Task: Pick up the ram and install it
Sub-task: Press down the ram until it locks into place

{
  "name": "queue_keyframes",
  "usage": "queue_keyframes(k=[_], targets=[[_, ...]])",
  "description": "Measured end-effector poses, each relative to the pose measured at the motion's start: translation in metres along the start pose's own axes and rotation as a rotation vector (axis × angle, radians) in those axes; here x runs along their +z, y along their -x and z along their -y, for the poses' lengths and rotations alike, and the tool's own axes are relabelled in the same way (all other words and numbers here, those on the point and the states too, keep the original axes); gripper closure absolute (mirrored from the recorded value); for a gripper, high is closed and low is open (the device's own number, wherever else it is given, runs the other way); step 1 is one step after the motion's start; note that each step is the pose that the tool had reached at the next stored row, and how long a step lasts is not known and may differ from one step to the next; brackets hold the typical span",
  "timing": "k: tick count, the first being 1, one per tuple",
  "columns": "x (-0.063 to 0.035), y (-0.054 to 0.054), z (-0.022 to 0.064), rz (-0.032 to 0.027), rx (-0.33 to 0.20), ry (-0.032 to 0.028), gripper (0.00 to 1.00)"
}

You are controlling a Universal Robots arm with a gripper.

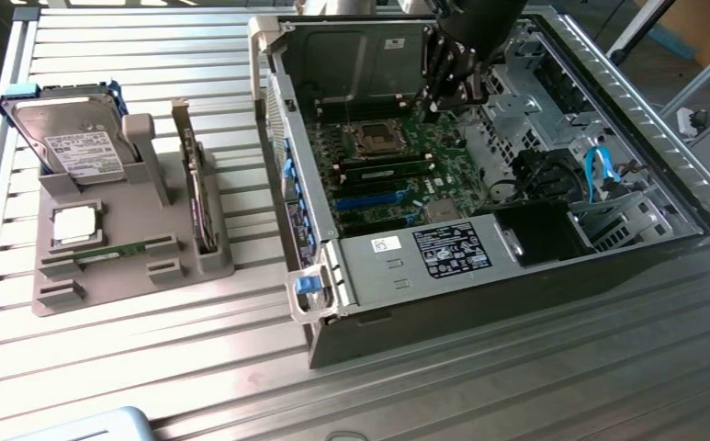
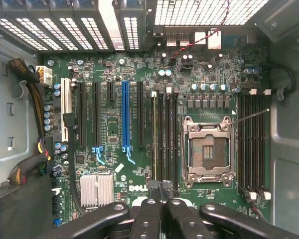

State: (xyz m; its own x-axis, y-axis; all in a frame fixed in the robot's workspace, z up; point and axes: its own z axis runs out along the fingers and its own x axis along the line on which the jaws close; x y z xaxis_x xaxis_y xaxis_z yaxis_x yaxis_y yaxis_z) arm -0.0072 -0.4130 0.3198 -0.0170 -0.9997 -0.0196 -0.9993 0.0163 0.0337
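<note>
The gripper (image 2: 165,199) sits at the bottom centre of the wrist view, its black fingers (image 2: 148,219) pressed together. Their tips are at the near end of the memory slots (image 2: 164,137); no object is seen between them. In the exterior view the arm (image 1: 478,37) enters from the top centre, reaching down into the open computer case (image 1: 648,147), and its tip is hidden against the motherboard (image 1: 386,175). The ram (image 1: 128,248) lies flat in the grey holder (image 1: 109,266) at the exterior view's left, in front of the hard drive (image 1: 73,142), well apart from the gripper. The empty processor socket (image 2: 208,152) lies right of centre in the wrist view.
</note>
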Motion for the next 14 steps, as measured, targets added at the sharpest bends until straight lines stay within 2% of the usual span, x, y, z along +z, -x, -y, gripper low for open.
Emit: queue_keyframes(k=[10, 14], targets=[[0.0, 0.0, 0.0, 0.0002, 0.004, -0.0001, 0.89], [0.0, 0.0, 0.0, 0.0014, 0.043, -0.0008, 0.89]])
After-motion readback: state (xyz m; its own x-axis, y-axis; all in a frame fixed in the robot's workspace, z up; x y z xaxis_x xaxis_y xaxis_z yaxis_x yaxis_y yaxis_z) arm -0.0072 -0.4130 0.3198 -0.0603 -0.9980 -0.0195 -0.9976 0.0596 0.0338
